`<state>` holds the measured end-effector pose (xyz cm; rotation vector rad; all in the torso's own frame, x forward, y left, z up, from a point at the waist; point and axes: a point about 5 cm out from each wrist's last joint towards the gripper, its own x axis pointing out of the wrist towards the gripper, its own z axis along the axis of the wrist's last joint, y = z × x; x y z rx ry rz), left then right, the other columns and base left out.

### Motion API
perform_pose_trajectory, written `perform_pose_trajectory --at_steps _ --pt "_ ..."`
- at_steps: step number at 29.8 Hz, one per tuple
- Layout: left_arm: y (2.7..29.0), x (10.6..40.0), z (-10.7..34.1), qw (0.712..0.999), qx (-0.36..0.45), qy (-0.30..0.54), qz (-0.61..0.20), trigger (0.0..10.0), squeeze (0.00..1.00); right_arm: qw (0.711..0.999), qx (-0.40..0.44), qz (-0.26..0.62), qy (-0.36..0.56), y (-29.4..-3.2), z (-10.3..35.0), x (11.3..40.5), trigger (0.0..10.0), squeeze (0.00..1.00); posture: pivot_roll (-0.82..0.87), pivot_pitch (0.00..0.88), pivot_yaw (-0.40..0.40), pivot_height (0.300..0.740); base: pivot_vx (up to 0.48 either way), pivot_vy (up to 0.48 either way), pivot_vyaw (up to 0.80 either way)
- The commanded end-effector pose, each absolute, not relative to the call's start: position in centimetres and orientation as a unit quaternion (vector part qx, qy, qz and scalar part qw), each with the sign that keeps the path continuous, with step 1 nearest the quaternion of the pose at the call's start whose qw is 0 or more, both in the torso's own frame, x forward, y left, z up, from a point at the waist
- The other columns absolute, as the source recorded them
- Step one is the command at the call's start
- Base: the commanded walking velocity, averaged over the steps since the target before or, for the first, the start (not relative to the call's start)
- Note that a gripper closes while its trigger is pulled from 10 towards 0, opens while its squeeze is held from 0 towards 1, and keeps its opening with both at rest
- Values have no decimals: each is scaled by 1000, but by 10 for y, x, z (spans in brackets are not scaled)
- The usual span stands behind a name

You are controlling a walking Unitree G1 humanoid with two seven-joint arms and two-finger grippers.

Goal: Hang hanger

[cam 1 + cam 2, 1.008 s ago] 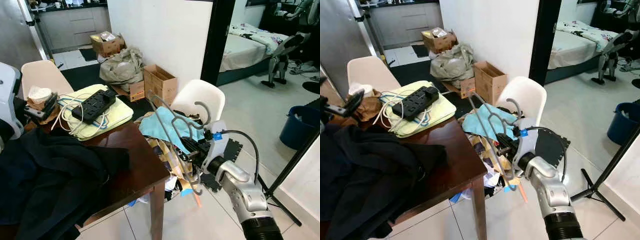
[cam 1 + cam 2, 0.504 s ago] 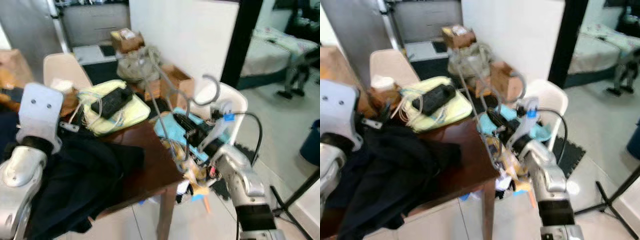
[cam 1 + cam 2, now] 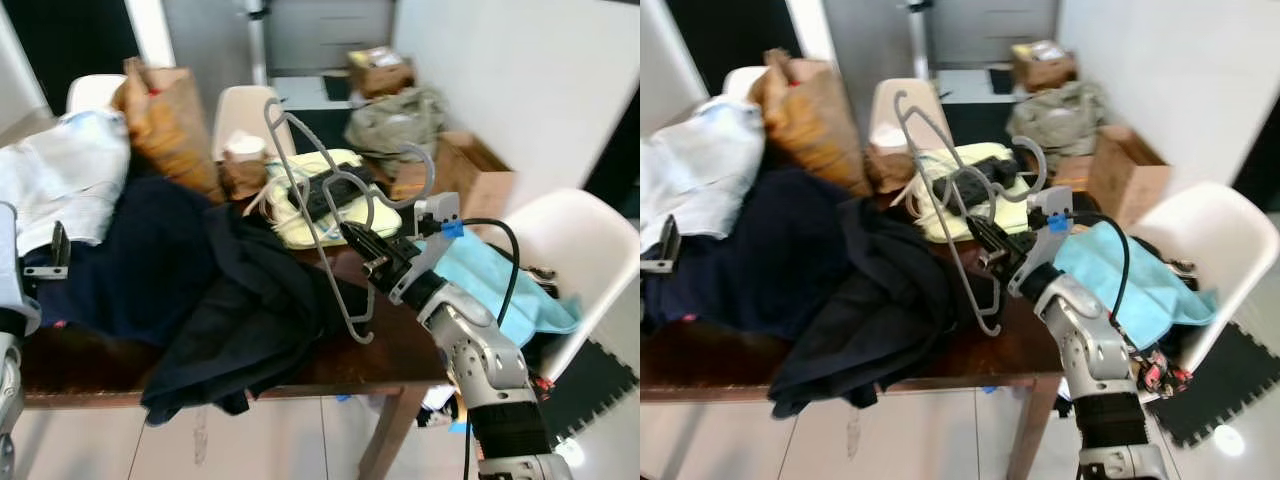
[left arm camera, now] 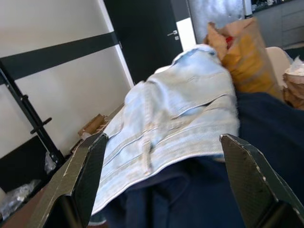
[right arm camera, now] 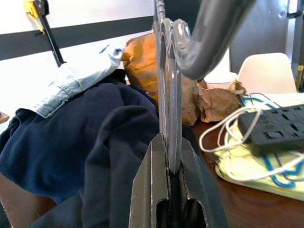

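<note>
Right wrist view shows me my right hand [image 5: 168, 164] clamped on the grey hangers [image 3: 330, 190] above the cluttered bench [image 3: 400, 345].

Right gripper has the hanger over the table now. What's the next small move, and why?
Probably keep the right gripper moving past the table, to hang the hanger up. It is shut on the grey hanger, which hangs above the garment heaped on the table. The left gripper is open near the light denim, free to help.
</note>
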<state>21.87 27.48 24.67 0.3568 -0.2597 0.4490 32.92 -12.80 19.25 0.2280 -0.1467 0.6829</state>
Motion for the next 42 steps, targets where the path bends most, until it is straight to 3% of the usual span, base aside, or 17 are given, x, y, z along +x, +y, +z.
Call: perform_pose_trajectory --at_steps 1,9,42 --pt "275 221 243 955 164 -123 217 10000 0 933 113 335 -71 -126 195 331 10000 0 13 0 -34 736 0 0 744" --pt "272 229 234 966 115 -117 198 10000 0 941 108 314 -65 -128 192 334 10000 0 9 0 -30 736 0 0 368" --pt "268 248 236 973 99 -126 166 10000 0 949 114 289 -51 -133 189 335 10000 0 -8 0 -19 736 -337 341 0"
